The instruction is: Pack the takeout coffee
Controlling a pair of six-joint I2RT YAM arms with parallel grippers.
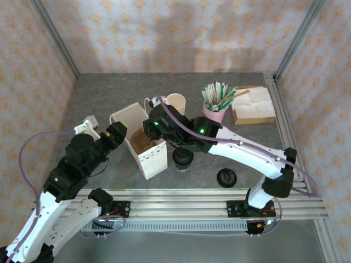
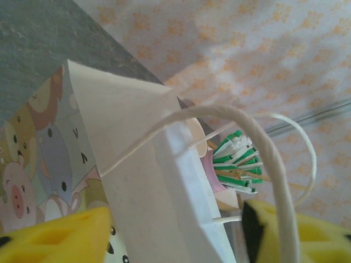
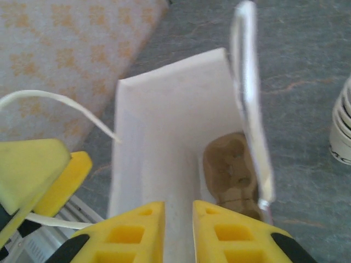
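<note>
The takeout coffee (image 1: 182, 158), a short tan cup with a black lid, stands on the table just right of the white paper bag (image 1: 143, 156). The bag's top is open and a brown cardboard holder (image 3: 233, 170) lies at its bottom. My right gripper (image 1: 149, 131) hangs over the bag's mouth; in the right wrist view its yellow fingers (image 3: 137, 233) leave a narrow gap around the gripper's centre (image 3: 178, 224) with nothing between them. My left gripper (image 1: 118, 130) is at the bag's left rim. In the left wrist view the left gripper (image 2: 175, 235) stands open astride the bag's upper edge (image 2: 159, 181), with a string handle (image 2: 274, 164) looping over it.
A stack of lidless tan cups (image 1: 176, 101) stands behind the bag. A pink cup of green-and-white sticks (image 1: 215, 109) and a brown tray of napkins (image 1: 252, 104) sit at the back right. A loose black lid (image 1: 226, 177) lies near the front rail.
</note>
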